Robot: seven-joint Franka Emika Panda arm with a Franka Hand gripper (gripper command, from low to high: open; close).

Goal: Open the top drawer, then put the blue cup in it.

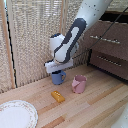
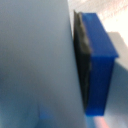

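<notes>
Blue cup (image 1: 58, 77) stands upright on the wooden table (image 1: 95, 107) at the middle of the exterior frame, its handle turned toward the exterior view's right. Whatever may be inside it cannot be seen, because the gripper (image 1: 56, 68) sits directly on top of its rim. Just right of it stands the pink mug (image 1: 78, 83), its inside also not readable. A white plate (image 1: 17, 114) lies bare in the lower left corner, and a small orange block (image 1: 58, 96) lies on the table below the cup. At upper right, the top drawer (image 1: 106, 39) of the dark dresser is open. Whether the jaws are parted or clamped on the cup cannot be told; the wrist view is a blur of grey and blue.
</notes>
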